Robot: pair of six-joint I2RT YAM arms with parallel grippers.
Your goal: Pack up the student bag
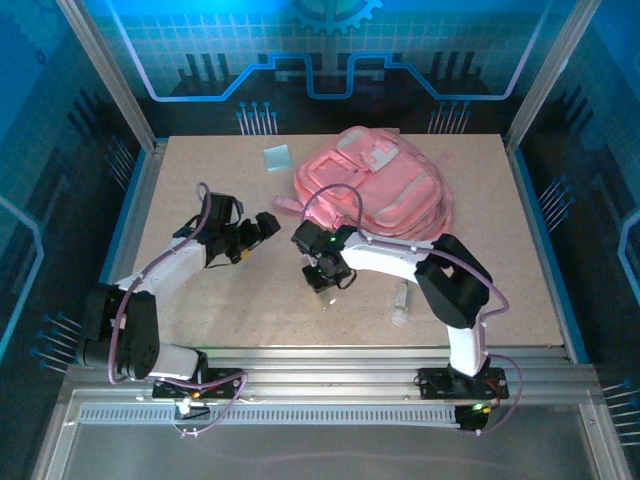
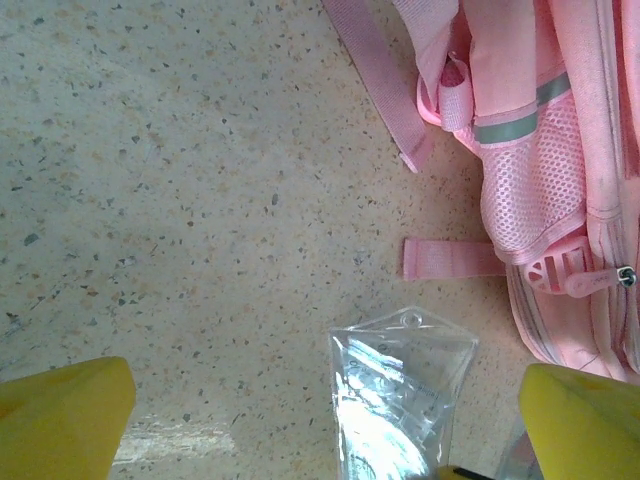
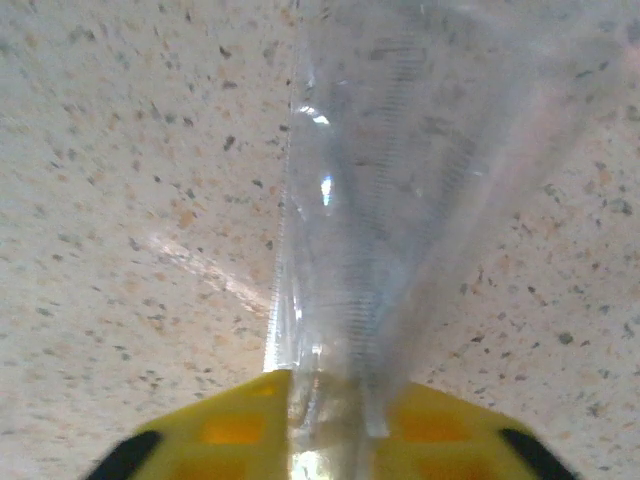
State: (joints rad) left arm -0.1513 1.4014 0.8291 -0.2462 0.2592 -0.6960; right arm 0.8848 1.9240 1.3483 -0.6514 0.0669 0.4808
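**Gripping the clear pouch [image 3: 400, 180] for packing**

Lift slowly and keep it level, because the right gripper [image 3: 330, 405] pinches only one end of the clear pouch, and I think this thin plastic can bend or slip. The jaws are closed tight on that end. The left gripper [image 1: 263, 228] stands wide open and holds nothing. The student bag [image 1: 375, 185] lies on the table [image 1: 200, 330] just beyond the right gripper, near but apart.

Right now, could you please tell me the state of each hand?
Left hand: open, holding nothing.
Right hand: closed on the clear plastic sleeve.
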